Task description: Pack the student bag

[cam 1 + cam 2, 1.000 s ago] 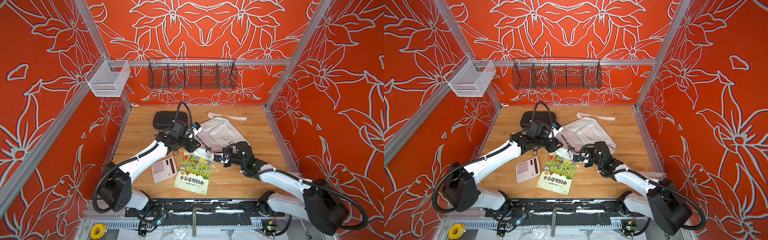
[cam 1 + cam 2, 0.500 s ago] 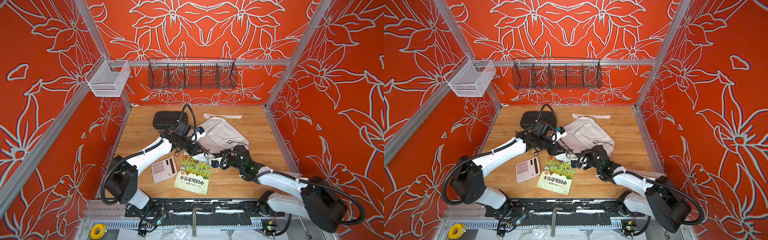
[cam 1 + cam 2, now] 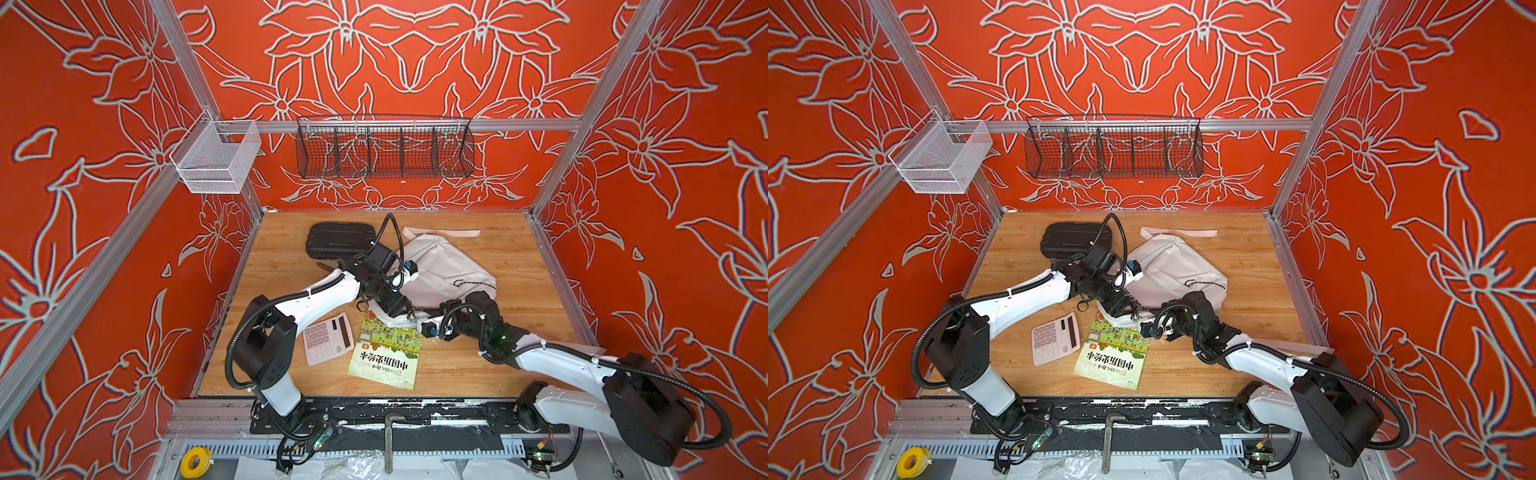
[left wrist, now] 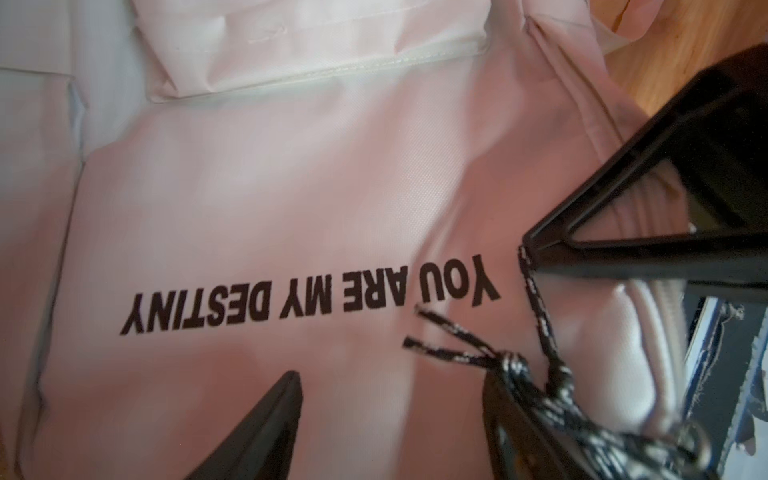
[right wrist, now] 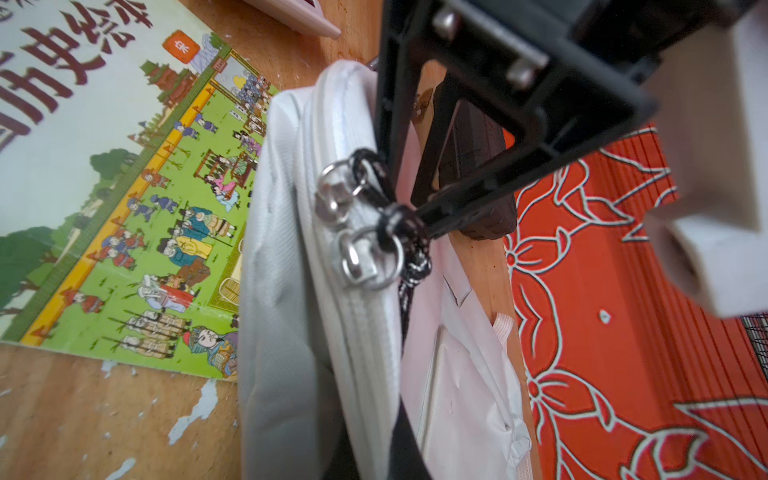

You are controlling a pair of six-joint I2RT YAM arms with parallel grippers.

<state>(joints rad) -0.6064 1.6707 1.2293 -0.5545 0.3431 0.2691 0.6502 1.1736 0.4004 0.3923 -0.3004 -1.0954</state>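
- The left gripper point(image 4: 390, 376) hangs over the student bag point(image 4: 249, 187); its fingers point(image 4: 266, 428) are spread wide with nothing clamped between them; the black "YOU ARE MY DESTINY" print lies just ahead of their tips.
- A knotted cord pull point(image 4: 453, 355) rests against one left finger; its two loose ends point into the gap.
- The right gripper point(image 4: 530, 249) is closed tight just beside the left fingers; a second cord point(image 4: 540, 316) runs into its tip and is pinched there.
- Two metal zipper rings point(image 5: 365, 257) sit side by side on the bag's zip edge; a left fingertip meets the knot tied to them.
- In both top views the bag lies on the wooden table point(image 3: 523, 299), stretching away from both sets of fingers; a picture book point(image 3: 384, 353) lies just beside the right fingers, overlapped by the bag's edge; a calculator point(image 3: 328, 338) lies past the book; a black case point(image 3: 336, 241) sits behind the left wrist, apart from the fingertips.
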